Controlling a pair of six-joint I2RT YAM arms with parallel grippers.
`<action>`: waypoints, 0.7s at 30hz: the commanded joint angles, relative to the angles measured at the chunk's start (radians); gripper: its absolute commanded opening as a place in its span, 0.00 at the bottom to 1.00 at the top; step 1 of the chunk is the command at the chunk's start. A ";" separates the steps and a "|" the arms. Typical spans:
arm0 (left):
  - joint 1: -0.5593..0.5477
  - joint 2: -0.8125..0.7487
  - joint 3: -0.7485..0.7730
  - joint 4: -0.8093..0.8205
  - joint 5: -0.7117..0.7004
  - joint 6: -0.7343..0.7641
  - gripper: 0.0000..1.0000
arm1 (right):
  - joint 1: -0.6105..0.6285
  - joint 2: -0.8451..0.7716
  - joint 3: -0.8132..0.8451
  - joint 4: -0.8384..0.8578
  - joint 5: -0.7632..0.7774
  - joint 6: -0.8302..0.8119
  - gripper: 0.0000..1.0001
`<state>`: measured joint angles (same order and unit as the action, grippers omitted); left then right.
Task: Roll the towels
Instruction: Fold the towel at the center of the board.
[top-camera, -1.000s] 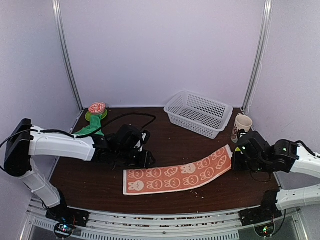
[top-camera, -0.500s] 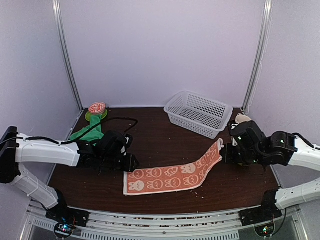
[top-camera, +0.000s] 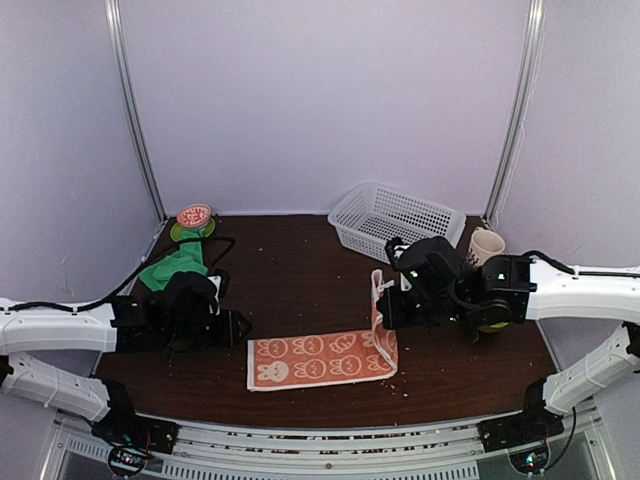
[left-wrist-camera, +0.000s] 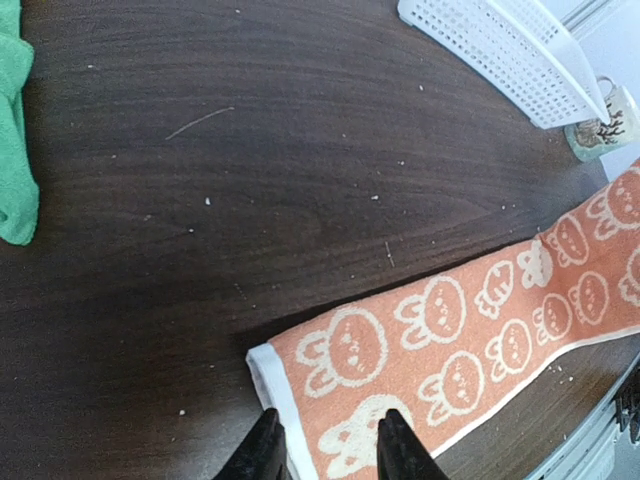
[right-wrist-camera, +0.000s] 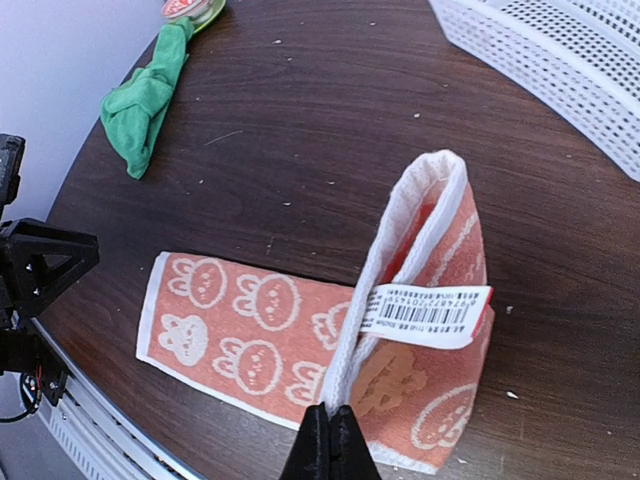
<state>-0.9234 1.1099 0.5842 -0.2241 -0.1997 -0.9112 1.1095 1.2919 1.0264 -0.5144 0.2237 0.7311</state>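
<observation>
Left gripper (left-wrist-camera: 329, 420), jaws parted, sits at a corner of the bunny towel (left-wrist-camera: 450, 330).

right gripper (top-camera: 384, 303) carried the bunny towel (top-camera: 310, 360) end leftward and up; left gripper (top-camera: 238, 328) drew back left.

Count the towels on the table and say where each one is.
2. The bunny towel lies along the table's near edge, its right end pinched up by the right gripper. The green towel is bunched at the far left corner. None appears hidden.
</observation>
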 joint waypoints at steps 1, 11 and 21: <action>0.006 -0.117 -0.059 -0.020 -0.073 -0.045 0.33 | 0.031 0.093 0.066 0.103 -0.049 -0.029 0.00; 0.006 -0.267 -0.138 -0.065 -0.116 -0.080 0.33 | 0.102 0.310 0.211 0.164 -0.122 -0.056 0.00; 0.006 -0.312 -0.174 -0.094 -0.122 -0.101 0.33 | 0.141 0.486 0.347 0.162 -0.181 -0.098 0.00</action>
<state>-0.9234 0.8204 0.4286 -0.3168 -0.3000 -0.9939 1.2366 1.7390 1.3243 -0.3683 0.0689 0.6582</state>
